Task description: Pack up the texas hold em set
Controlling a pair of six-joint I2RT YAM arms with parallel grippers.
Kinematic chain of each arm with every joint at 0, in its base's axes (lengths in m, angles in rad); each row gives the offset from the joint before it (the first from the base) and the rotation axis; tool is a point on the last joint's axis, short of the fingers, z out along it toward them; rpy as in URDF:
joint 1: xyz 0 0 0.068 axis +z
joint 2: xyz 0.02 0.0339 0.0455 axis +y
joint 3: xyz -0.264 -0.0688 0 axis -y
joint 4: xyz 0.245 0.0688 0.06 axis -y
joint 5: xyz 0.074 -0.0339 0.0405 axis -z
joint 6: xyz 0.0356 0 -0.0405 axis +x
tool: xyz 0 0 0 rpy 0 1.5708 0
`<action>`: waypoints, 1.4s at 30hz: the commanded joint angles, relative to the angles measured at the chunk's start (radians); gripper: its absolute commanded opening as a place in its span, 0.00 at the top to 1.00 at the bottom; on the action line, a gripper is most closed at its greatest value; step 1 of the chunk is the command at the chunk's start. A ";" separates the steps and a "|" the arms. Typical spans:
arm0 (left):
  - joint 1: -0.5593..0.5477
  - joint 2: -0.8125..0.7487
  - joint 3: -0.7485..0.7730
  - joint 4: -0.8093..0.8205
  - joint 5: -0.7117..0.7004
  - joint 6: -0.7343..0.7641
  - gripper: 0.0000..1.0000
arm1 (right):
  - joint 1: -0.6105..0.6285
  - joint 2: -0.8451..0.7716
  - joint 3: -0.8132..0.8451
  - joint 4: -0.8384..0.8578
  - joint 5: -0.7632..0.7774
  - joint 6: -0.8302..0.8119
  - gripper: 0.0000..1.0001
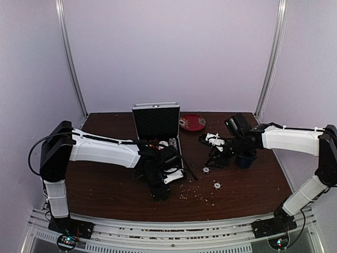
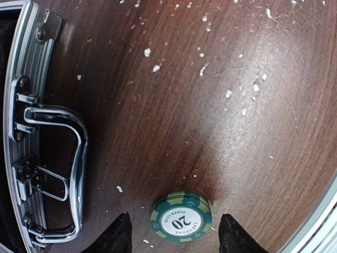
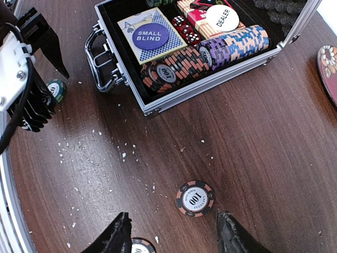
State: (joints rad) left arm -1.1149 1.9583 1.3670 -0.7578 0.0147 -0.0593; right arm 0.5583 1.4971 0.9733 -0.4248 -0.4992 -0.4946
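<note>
The case (image 3: 210,79) sits open on the table (image 3: 274,158), lid (image 1: 156,120) raised, with stacked chips (image 3: 231,45), a deck (image 3: 145,34) and dice (image 3: 184,29) already inside. Loose chips remain outside it. The green 20 chip (image 2: 180,217) lies flat near the case's handle (image 2: 58,158), directly between the fingers of your left claw (image 2: 176,240). Being round, it offers no preferred axis. That claw stands partly open, with gaps on either side, and holds nothing. The 100 chip (image 3: 195,198) lies flat just ahead of your right claw (image 3: 174,237), which is likewise partly open and empty. Judgement: the left claw is better placed, and you need only lower it and close.
</note>
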 commanded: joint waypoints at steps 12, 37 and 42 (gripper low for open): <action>-0.017 0.046 0.015 -0.009 -0.029 0.018 0.49 | -0.005 0.021 0.010 -0.018 -0.025 -0.012 0.45; -0.019 0.082 0.035 -0.117 -0.118 0.034 0.56 | -0.005 0.037 0.018 -0.032 -0.038 -0.016 0.45; -0.022 0.085 0.044 -0.118 -0.114 0.029 0.54 | -0.005 0.038 0.018 -0.035 -0.040 -0.017 0.45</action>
State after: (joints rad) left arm -1.1324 2.0151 1.3991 -0.8398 -0.0738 -0.0357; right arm 0.5583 1.5261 0.9733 -0.4526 -0.5228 -0.5018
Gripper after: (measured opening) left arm 0.440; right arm 0.551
